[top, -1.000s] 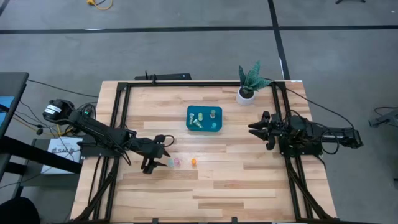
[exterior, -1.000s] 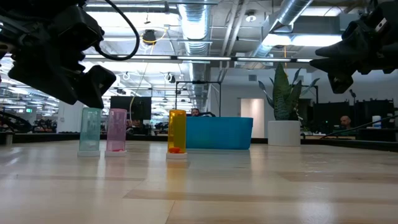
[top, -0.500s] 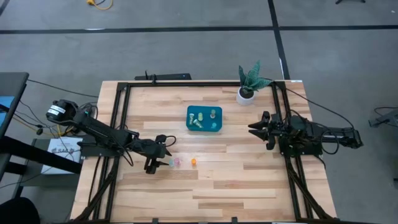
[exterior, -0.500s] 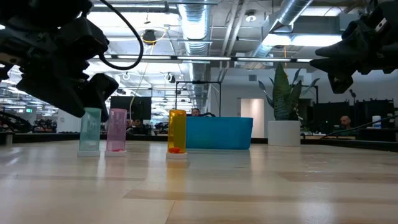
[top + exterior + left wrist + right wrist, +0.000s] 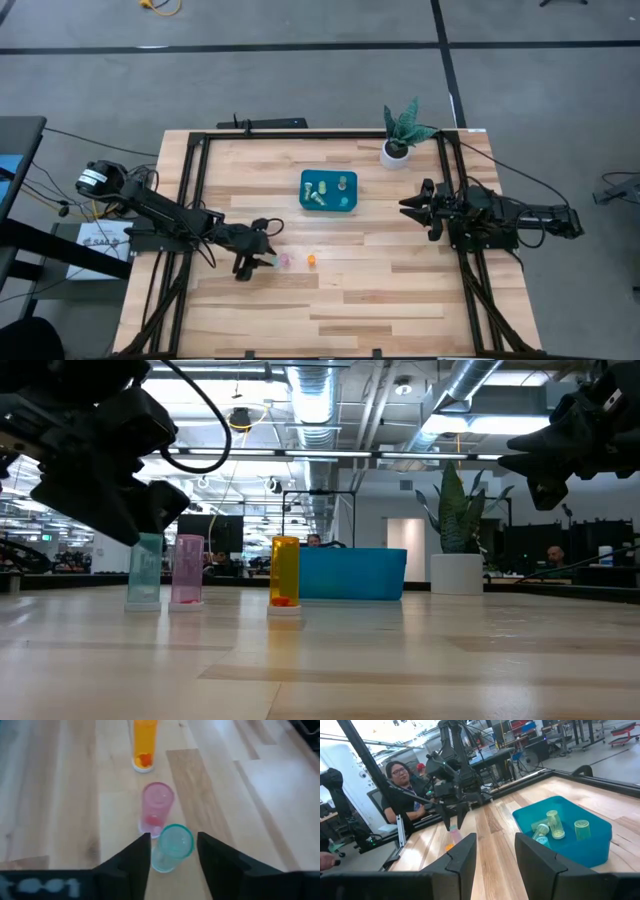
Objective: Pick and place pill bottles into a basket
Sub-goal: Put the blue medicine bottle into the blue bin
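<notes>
Three small bottles stand upright on their bases in a row on the wooden table: a green one [image 5: 274,261], a pink one [image 5: 285,260] and an orange one [image 5: 311,260]. The teal basket [image 5: 306,178] at mid-table holds several more bottles [image 5: 554,824]. My left gripper [image 5: 263,258] is open, and in the left wrist view [image 5: 173,851] its fingers stand on either side of the green bottle [image 5: 171,849] without touching it. My right gripper [image 5: 405,207] is open and empty, raised to the right of the basket.
A white pot with a green plant [image 5: 397,150] stands at the far right of the table. Black frame rails [image 5: 190,190] run along the table's edges. A person [image 5: 400,780] sits beyond the table's left side. Bare wood lies toward the near edge.
My left gripper has moved a little toward the table's right edge, closing in on the green bottle so that its fingers now flank it. The bottles have stayed where they were.
</notes>
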